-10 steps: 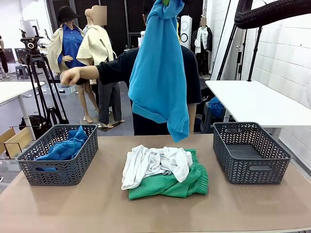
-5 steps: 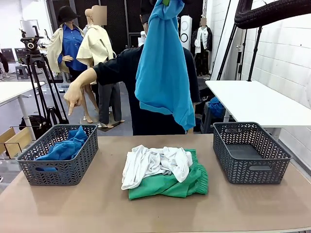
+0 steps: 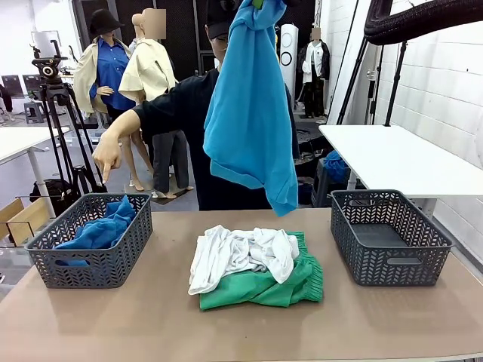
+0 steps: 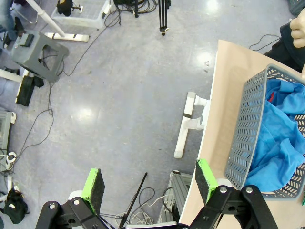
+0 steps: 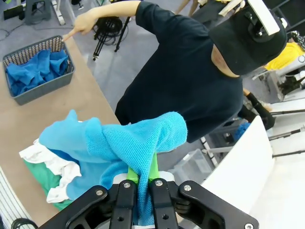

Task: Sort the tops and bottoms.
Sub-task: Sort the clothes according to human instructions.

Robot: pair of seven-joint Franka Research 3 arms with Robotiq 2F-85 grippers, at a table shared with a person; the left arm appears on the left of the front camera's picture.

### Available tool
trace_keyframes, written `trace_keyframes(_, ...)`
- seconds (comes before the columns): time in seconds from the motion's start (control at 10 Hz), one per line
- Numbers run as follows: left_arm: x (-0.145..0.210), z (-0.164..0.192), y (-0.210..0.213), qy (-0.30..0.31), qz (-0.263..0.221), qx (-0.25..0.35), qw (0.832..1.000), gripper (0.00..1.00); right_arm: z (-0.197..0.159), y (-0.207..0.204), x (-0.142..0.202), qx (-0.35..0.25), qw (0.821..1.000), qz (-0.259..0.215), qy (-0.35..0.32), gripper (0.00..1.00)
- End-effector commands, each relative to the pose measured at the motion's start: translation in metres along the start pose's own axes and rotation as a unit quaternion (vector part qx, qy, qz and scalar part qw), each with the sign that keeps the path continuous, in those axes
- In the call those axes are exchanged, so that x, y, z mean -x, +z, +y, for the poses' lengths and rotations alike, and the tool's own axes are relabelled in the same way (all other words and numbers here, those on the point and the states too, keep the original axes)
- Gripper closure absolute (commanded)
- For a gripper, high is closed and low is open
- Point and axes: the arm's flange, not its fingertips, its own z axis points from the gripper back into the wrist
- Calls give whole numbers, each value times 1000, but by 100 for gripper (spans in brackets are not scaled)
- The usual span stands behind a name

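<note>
One bright blue, soft knit shirt (image 3: 249, 105) hangs high over the middle of the brown table (image 3: 151, 324). Its top is bunched in the right end effector (image 5: 142, 175), whose green pads are clamped tight on a gathered fold of the cloth. The shirt looks light and limp. It drapes in long folds, would likely swing with any quick move and keeps no shape of its own. A pinch on a thick fold, as here, seems secure, whereas a single thin layer might slide out.

Its lower hem dangles clear above the crumpled white shirt (image 3: 238, 253), which lies on the bright green elastic-waist shorts (image 3: 264, 290) at the table's centre. Both look just as soft. The white one is best taken by a raised ridge, so the shorts beneath do not lift with it.

The left end effector (image 4: 148, 181) is spread wide and empty over the floor, just beside the table edge. It is near the grey lattice plastic basket on the left (image 3: 90, 264), which holds another blue shirt (image 3: 98, 230). The person's hand (image 3: 108, 154) points down toward that basket. A matching grey basket (image 3: 389, 268) stands at the table's right side.
</note>
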Motion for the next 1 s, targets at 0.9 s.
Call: trace_keyframes(0.9,1,2,1,-5,-1,-1,1000,0,0,-1,0,0,1000,1,0,100)
